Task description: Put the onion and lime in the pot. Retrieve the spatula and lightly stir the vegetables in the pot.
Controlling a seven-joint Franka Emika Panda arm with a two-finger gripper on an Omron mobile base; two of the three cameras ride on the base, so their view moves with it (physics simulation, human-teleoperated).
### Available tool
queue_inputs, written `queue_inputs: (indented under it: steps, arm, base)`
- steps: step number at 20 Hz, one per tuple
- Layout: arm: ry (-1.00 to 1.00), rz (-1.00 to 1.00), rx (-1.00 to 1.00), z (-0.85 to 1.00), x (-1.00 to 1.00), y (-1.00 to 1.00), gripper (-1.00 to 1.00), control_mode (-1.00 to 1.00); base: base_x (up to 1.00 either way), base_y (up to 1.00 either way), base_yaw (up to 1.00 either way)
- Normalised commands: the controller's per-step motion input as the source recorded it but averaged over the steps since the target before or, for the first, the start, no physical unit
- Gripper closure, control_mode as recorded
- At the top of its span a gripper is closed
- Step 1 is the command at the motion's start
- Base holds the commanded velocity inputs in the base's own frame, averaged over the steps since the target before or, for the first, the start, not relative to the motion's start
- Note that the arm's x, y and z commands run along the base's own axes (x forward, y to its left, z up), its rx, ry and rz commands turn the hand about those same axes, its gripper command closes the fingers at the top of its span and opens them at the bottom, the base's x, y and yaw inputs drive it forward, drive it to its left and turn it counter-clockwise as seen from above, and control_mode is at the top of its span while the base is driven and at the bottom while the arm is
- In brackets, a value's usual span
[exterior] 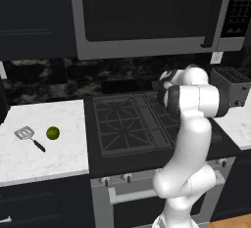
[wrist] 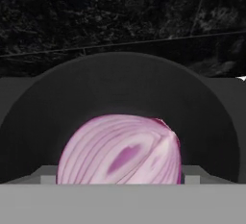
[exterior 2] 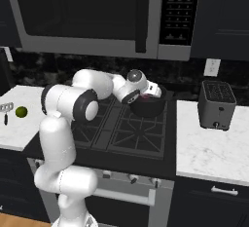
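The purple onion [wrist: 120, 153] sits between my gripper's [wrist: 120, 179] two fingertips and spans the whole gap, so the gripper is shut on it. Behind it curves the dark inner wall of the pot [wrist: 120, 86]. From the right base view, the gripper [exterior 2: 149, 93] reaches over the pot [exterior 2: 148, 106] on the back right burner, with a sliver of onion [exterior 2: 146, 95] showing at the hand. The lime [exterior: 53, 133] [exterior 2: 21, 111] lies on the left counter. Just left of it lies the spatula [exterior: 28, 136] [exterior 2: 6, 109].
A dark toaster [exterior 2: 217, 104] [exterior: 231, 82] stands on the right counter beside the stove [exterior 2: 121, 128]. A microwave [exterior 2: 97, 11] hangs low above the burners. The white left counter [exterior: 44, 158] ends at the stove's edge.
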Motion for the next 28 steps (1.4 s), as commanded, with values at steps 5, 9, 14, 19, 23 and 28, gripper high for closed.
queue_inputs:
  steps: [5,9,14,19,23,28]
  arm:
    - [0.02,0.00,0.00,-0.17,0.21,0.00,-1.00,-1.00]
    - [0.00,0.00,0.00,0.00,0.02,0.00,-1.00,-1.00]
    - [0.00,0.00,0.00,0.11,0.00,0.00,-1.00,-1.00]
    - [-0.01,0.00,0.00,0.45,-0.02,0.00,-1.00,-1.00]
    - [-0.08,0.00,0.00,0.73,-0.54,0.08,-1.00,-1.00]
    - [-0.05,0.00,-0.02,0.49,-0.87,0.52,-1.00,-1.00]
  base:
    - [0.00,0.00,0.00]
    - [0.00,0.00,0.00]
    - [0.00,0.00,0.00]
    - [0.00,0.00,0.00]
    - [0.00,0.00,0.00]
    - [0.00,0.00,0.00]
